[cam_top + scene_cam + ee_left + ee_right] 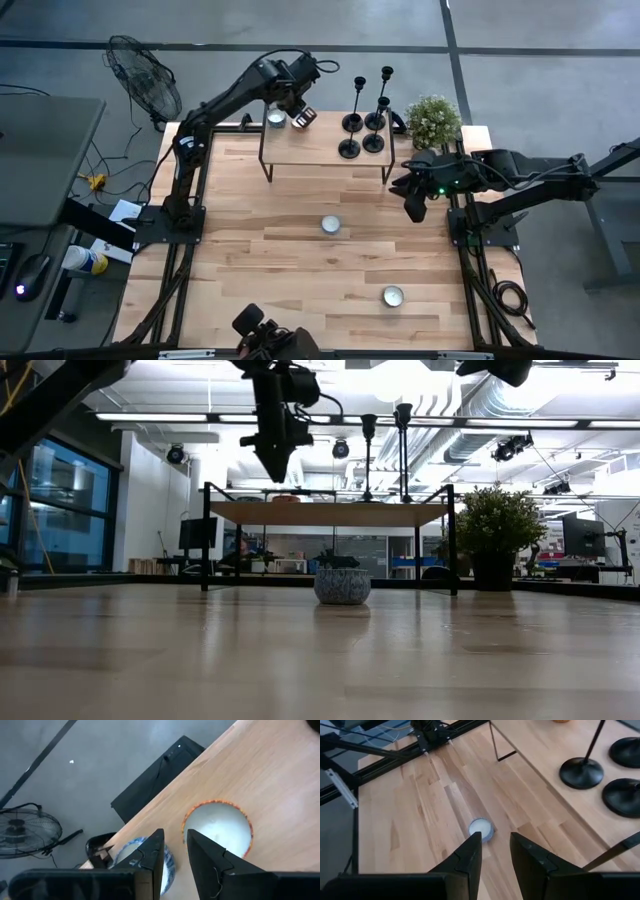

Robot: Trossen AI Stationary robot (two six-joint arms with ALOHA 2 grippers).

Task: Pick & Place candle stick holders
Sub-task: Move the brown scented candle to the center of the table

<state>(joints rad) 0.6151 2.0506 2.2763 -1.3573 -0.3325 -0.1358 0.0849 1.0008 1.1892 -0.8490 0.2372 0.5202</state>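
Black slim metal candle stick holders (364, 120), four of them, stand clustered on the small raised wooden shelf (320, 148) at upper centre-right of the high view. The left gripper (301, 117) hovers over the shelf's left end, fingers slightly parted and empty. The right gripper (415, 208) hangs right of centre, narrowly open.

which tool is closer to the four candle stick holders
Right. The right tool hangs just past the shelf's corner nearest the candle stick holders; the left tool is over the shelf's far end by a tealight.
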